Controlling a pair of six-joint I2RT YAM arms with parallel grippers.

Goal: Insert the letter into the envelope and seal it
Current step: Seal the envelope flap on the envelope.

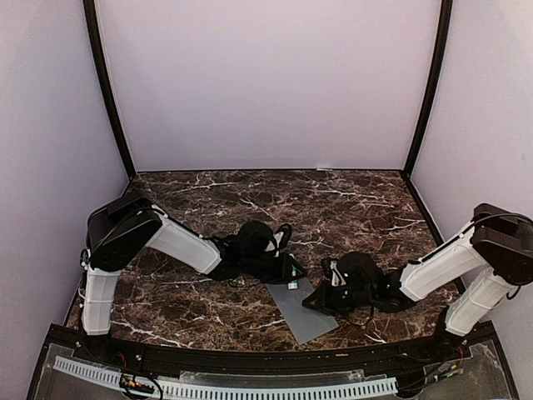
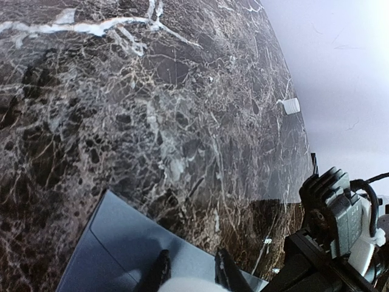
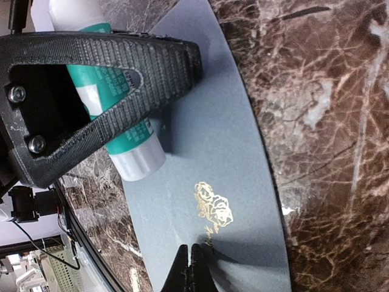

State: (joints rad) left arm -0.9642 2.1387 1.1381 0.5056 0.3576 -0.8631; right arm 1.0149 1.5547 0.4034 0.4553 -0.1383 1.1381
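Grey envelope (image 1: 301,310) lies flat near the desk's (image 1: 250,200) front edge, left hand (image 2: 192,274) clamped on a glue stick (image 3: 130,140) tipped onto it, right hand (image 3: 189,267) shut, tips resting on it; sealing looks underway, next needing glue drawn along the closing edge, then a fold.

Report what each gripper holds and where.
Left gripper clamps the teal-and-white glue stick by its teal barrel; right gripper is shut on nothing, its tips against the slate-grey paper envelope.
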